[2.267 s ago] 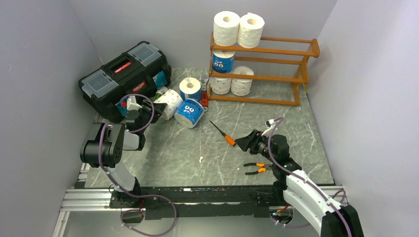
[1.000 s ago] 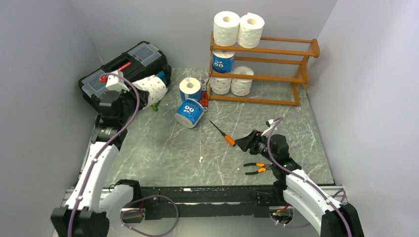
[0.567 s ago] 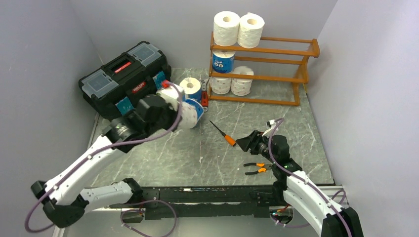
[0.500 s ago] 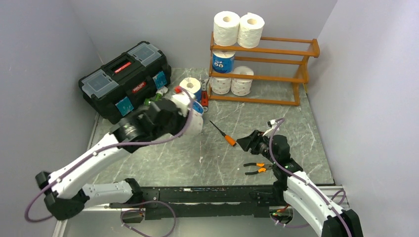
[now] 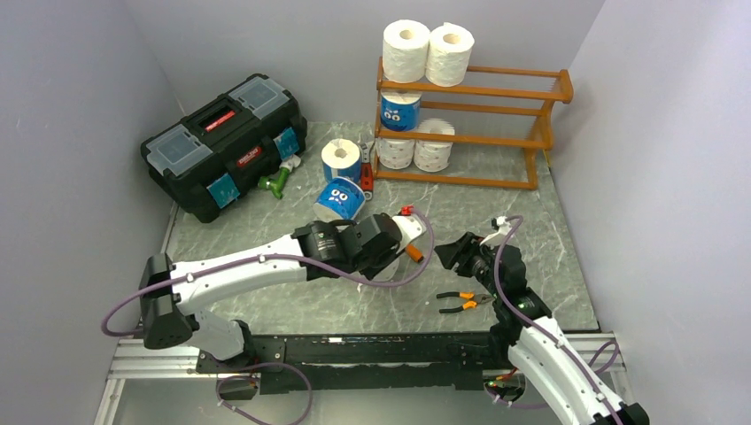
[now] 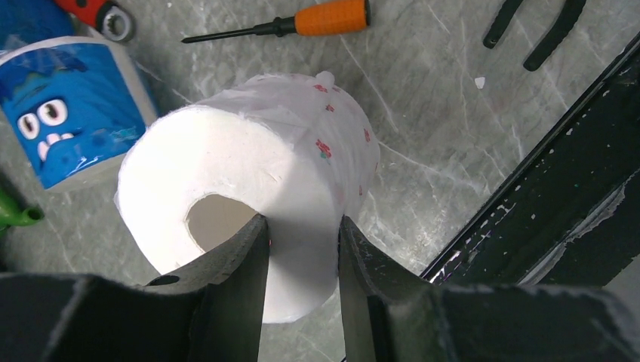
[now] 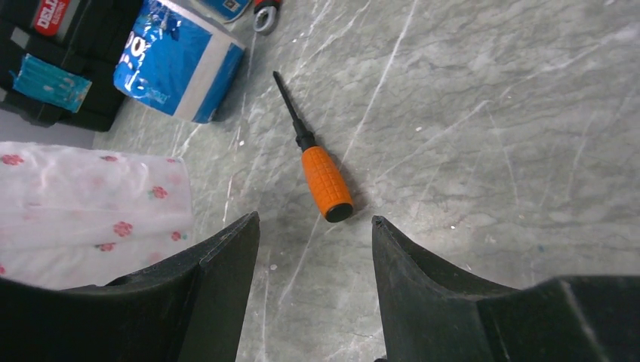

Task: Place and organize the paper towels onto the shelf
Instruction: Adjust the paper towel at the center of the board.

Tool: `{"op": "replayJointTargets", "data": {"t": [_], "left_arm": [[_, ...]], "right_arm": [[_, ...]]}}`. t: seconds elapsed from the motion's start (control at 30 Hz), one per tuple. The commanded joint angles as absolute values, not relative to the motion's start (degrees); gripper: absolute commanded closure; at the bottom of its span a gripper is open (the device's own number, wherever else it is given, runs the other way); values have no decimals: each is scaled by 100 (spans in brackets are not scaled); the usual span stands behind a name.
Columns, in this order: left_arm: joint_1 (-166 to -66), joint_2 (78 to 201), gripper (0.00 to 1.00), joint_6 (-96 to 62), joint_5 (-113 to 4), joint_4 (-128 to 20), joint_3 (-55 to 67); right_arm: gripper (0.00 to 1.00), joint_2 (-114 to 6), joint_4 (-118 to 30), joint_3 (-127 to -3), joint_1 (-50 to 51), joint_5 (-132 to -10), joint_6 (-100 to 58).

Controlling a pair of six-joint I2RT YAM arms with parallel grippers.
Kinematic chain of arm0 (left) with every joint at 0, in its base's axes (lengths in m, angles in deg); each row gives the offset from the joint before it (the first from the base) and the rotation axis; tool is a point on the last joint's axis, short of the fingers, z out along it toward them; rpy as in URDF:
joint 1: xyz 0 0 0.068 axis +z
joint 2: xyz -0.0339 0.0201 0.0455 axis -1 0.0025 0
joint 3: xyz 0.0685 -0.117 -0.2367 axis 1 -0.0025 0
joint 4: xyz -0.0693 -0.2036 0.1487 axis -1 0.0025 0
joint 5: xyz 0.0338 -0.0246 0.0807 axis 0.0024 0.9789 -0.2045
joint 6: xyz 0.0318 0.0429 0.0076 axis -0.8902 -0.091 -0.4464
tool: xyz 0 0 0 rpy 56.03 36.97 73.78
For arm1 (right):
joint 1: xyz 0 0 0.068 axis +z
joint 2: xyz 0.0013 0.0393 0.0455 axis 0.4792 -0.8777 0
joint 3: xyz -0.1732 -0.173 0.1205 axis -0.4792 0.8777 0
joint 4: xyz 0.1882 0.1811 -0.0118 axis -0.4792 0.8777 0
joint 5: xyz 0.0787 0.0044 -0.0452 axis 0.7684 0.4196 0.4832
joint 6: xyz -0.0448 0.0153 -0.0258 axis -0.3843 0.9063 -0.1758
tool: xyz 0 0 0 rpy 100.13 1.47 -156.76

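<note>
- The white paper roll printed with small red flowers (image 6: 294,143) hangs above the middle of the table, towards the near side. My left gripper (image 6: 302,226) is clamped on its wall, with one finger down the hollow core and the other on the outside.
- I judge this roll to be light and soft. The wound paper should give under the fingers, so a hard squeeze would dent it. Its outer layer looks smooth enough to slip.
- The wall-and-core pinch seems the sound place to hold, since the cardboard tube stiffens it there.
- My right gripper (image 7: 314,222) stands spread with nothing in it, just right of the flowered roll. It is above the orange-handled black-shafted screwdriver (image 7: 323,177).
- The orange-brown slatted wooden shelf (image 5: 518,71) sits at the far right, well apart from the held roll.
  - Its top tier carries two white rolls (image 5: 406,50) side by side at the left end.
  - The middle tier has one blue-wrapped roll with cartoon eyes (image 5: 399,112), also at the left.
  - The bottom tier has two more white rolls (image 5: 414,150).
  - The right-hand stretch of every tier holds no roll.
- Two blue-wrapped rolls wait on the table just left of the shelf. One is upright (image 5: 342,159) and one lies on its side, face showing (image 5: 339,198).
- The black plastic toolbox (image 5: 221,142) at the far left is shut, so I cannot see what is in it.
</note>
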State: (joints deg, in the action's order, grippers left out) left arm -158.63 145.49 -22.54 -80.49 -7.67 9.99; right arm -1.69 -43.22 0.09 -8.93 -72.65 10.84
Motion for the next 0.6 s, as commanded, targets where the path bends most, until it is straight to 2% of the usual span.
{"op": "replayJointTargets", "data": {"t": [0.0,0.33,0.57], "left_arm": [[-15876,14702,65,-2427,-7831,-1445,924],[-15897,15180,64,-2357,-7360,-1801,624],[-15959,15357,51,-2357,-7360,-1850,613]], "right_arm": [[41,-18,-3996,-201,-879,-7626,1076],[41,-92,-3922,-187,-877,-7787,1161],[41,-149,-3954,-192,-882,-7796,1157]]}}
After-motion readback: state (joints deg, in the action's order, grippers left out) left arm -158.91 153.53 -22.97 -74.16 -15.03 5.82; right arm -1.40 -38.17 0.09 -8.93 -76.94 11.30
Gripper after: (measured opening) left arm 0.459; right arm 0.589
